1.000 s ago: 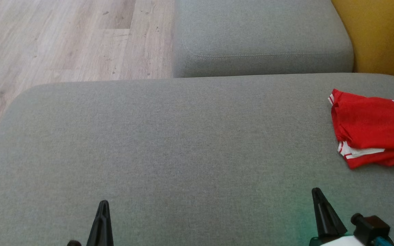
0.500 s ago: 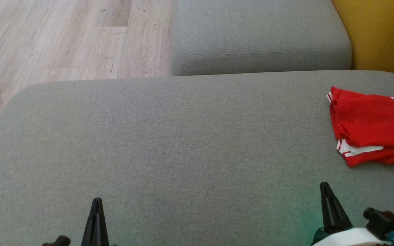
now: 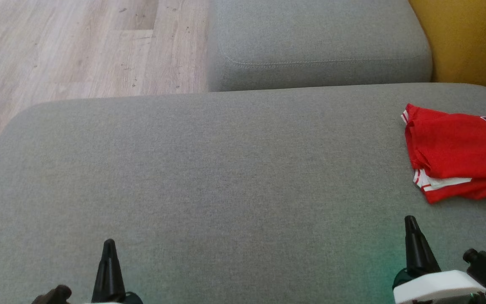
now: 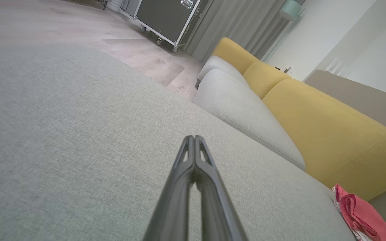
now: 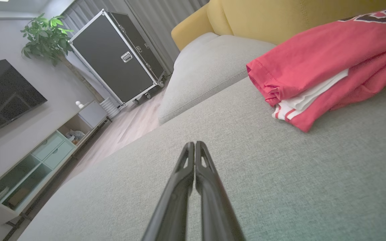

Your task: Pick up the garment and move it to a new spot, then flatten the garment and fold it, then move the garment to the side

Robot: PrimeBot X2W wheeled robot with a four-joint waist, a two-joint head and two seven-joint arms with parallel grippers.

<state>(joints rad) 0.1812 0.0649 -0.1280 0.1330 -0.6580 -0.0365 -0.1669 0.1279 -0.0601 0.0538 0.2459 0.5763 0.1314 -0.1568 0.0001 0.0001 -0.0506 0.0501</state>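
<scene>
Noted low over grey sofa seat (image 3: 226,177): left gripper (image 3: 109,244) and right gripper (image 3: 410,220), well apart, both pointing forward, fingers pressed together, holding nothing. Found ahead and right of right gripper, untouched: folded red jersey (image 3: 458,147), lying on seat.

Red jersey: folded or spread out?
Folded. The red jersey lies as a compact stack on the grey cushion, with a white-trimmed layer sandwiched between red ones. Its far end is out of frame.

Even soft light; wrist views bowed (wide-angle), edges perhaps blurred.
</scene>
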